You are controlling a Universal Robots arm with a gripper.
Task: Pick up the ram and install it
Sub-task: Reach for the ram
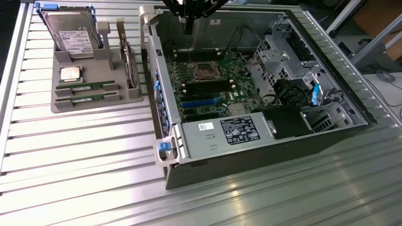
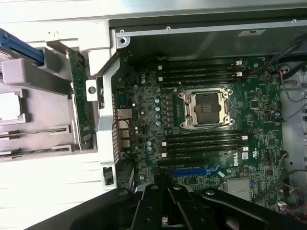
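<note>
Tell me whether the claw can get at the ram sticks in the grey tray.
Probably yes. The ram sticks lie uncovered in slots of the tray, with nothing above them. The claw hangs shut over the open computer case, apart from the tray.

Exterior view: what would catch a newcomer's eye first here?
The open computer case with its green motherboard dominates the middle. On the exterior view's left, a gray tray holds a hard drive and two ram sticks. The gripper, shut, hangs over the case's far end.
</note>
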